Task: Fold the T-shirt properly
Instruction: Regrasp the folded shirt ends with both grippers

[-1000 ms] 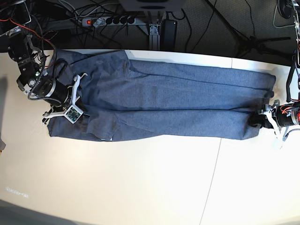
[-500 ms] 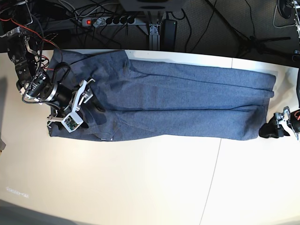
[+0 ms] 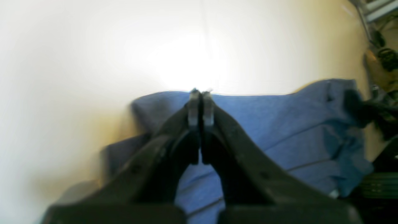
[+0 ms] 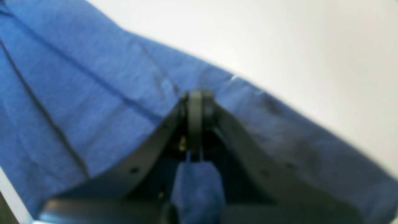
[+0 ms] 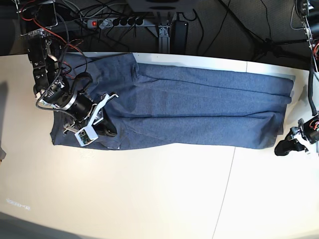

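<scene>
Both shut at this moment, left pincer (image 3: 200, 93) and right pincer (image 4: 195, 95) alike, tips pressed together. On the left: off the cloth now, hovering just beside the near corner of the large heathered blue-grey cotton T-shirt (image 5: 199, 104), where a second ago it was clamped on that end; seems empty, with no fabric visible between the tips. On the right: shifted inward from the shirt's far end to a spot near the front edge, closed over the cloth; cannot tell whether a pinch of fabric is caught in the tips.

Outward from there: lies as a long, narrow band across the back of the pale table (image 5: 149, 199), lengthwise creases showing, sleeve end bunched near the right arm.

Reads as a release and re-grip between folds. Suggests the lengthwise folding is done and a crosswise fold, end over end, comes next. Calls for fresh holds on both ends first.
</scene>
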`<state>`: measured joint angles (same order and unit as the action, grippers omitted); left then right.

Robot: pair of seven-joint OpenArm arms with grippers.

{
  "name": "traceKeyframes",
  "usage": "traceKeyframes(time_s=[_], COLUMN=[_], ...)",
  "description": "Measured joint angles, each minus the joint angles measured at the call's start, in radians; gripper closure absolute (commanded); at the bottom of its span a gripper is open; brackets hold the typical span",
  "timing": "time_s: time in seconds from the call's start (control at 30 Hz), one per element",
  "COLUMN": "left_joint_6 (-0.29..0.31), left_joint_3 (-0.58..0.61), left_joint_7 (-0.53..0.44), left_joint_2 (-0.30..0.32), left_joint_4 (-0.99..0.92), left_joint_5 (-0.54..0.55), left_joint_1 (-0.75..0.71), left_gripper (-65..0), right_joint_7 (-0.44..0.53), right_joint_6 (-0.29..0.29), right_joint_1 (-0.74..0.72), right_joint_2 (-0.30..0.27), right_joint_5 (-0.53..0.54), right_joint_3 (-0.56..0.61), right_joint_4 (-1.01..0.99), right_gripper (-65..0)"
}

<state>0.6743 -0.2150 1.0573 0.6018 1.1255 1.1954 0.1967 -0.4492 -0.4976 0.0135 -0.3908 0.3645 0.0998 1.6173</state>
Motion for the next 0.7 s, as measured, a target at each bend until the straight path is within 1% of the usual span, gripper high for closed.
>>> traceKeyframes(time_s=[0.1,0.2,0.3,0.5,0.6,0.7], left_joint_6=[0.000,0.000,0.000,0.000,0.000,0.000], left_joint_3=[0.001,0.000,0.000,0.000,0.000,0.000], left_joint_7=[-0.001,-0.027,-0.034,-0.033,-0.036,-0.035], left_joint_2=[-0.047,-0.069,-0.084,-0.126,-0.134,-0.137], left_joint_4=[0.000,0.000,0.000,0.000,0.000,0.000], left_joint_5=[-0.012,-0.041,-0.061,-0.087,-0.121,-0.132], left_joint_1=[0.000,-0.002,-0.002,-0.008,-0.017,-0.037], left_gripper=[0.0,0.0,0.0,0.0,0.0,0.0], right_joint_7=[0.002,0.000,-0.001,0.003,0.002,0.003], right_joint_6=[0.000,0.000,0.000,0.000,0.000,0.000], right_joint_1=[0.000,0.000,0.001,0.000,0.000,0.001], right_joint_2=[0.033,0.036,0.035,0.014,0.011,0.017], right_joint_5=[-0.018,-0.075,-0.110,-0.103,-0.104,-0.102], right_joint_3=[0.000,-0.005,-0.049,-0.156,-0.168,-0.167], right_joint_4=[-0.055,-0.092,-0.099,-0.099,-0.099,-0.102], right_gripper=[0.0,0.0,0.0,0.0,0.0,0.0])
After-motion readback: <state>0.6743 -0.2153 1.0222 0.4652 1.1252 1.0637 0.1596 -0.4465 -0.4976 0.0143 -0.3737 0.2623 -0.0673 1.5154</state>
